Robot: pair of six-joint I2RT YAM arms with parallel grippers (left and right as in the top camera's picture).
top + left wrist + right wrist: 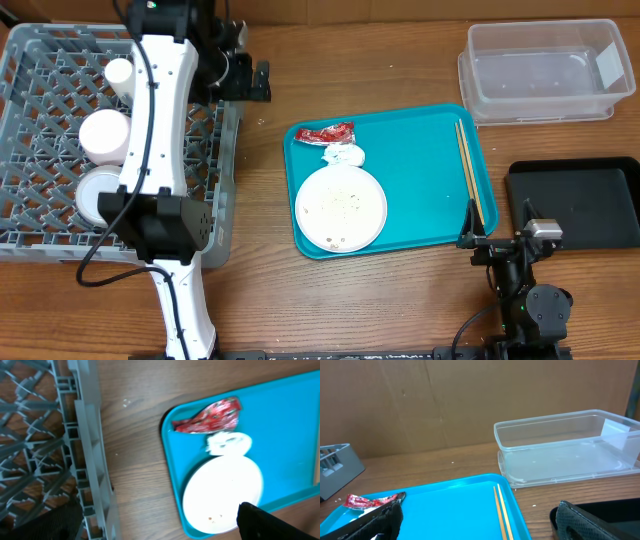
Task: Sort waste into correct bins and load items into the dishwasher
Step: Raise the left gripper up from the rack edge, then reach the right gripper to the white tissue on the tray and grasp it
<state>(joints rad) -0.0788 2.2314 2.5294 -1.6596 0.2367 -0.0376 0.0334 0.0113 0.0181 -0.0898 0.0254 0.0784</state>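
Note:
The red wrapper (326, 133), white tissue (343, 155), large white plate (340, 208) with crumbs (347, 203) and wooden chopsticks (470, 180) lie on the teal tray (420, 140). The grey dish rack (40, 245) holds a white cup (120, 72), a small white bowl (104, 135) and a pale bowl (92, 195) partly hidden by my left arm. My left gripper (255, 80) is open and empty beside the rack's right wall; its view shows the wrapper (210, 417), tissue (227, 442) and plate (222, 492). My right gripper (497, 243) is open and empty at the tray's near right corner, with the chopsticks (501, 510) just ahead.
The clear tub (545, 70) stands at the back right and also shows in the right wrist view (565, 445). The black tray (585, 205) lies to the right of the teal tray. The rack wall (90, 460) runs down the left wrist view.

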